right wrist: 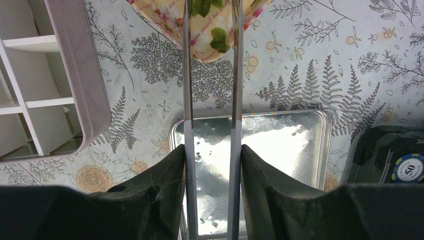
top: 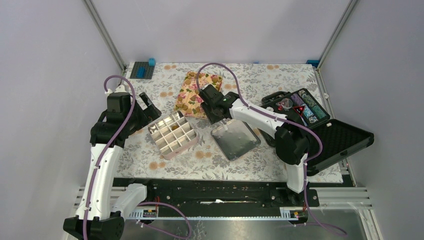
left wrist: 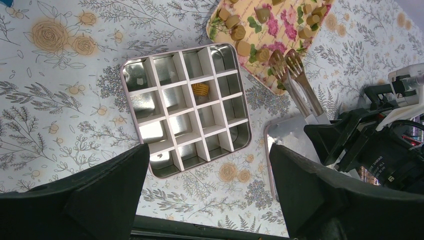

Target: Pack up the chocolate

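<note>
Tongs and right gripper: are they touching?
Touching. The right wrist view shows the fingers of the right gripper pressed against the outer sides of both arms of the tongs, with no gap.

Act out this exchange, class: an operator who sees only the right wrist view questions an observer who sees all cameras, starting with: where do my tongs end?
Observer: Your tongs reach the edge of the flowered tray, tips empty.
Operator: Anything packed yet?
Observer: One chocolate sits in a middle cell of the divided tin.
Operator: And the other arm?
Observer: The left gripper is open and holds nothing.
</note>
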Robot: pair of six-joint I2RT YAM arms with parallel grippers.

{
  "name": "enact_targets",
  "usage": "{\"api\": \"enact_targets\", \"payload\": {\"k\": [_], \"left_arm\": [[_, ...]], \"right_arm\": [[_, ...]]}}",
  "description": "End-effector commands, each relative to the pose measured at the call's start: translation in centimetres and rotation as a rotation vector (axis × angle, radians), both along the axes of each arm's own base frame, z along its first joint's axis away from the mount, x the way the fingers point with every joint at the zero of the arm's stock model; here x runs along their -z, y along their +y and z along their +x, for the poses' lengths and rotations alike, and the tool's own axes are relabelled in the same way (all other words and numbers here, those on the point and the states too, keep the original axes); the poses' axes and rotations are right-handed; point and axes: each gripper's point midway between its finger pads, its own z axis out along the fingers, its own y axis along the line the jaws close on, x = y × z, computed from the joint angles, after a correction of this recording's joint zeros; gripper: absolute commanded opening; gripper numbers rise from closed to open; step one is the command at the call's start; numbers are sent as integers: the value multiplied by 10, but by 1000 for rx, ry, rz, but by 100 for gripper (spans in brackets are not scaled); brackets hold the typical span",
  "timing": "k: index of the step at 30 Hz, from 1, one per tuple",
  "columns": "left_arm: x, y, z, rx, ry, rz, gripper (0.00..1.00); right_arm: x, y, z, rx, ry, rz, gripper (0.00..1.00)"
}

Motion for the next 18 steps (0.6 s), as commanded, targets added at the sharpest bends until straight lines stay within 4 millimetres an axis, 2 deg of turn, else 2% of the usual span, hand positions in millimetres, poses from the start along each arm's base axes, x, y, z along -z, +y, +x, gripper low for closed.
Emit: {"api": "enact_targets", "payload": {"k": [1,8,18], "left_arm": [[-7,4,2,-15,-40,7,99],[-8,4,1,-14,-42,8,99],[-6,4,1,-14,-37,8,99]], "right_arm": [[-6,0,10,23,-33,24,47],[-3,-1,8,26,-26,21,43],[-22,-4,9,30,-61,40,34]]}}
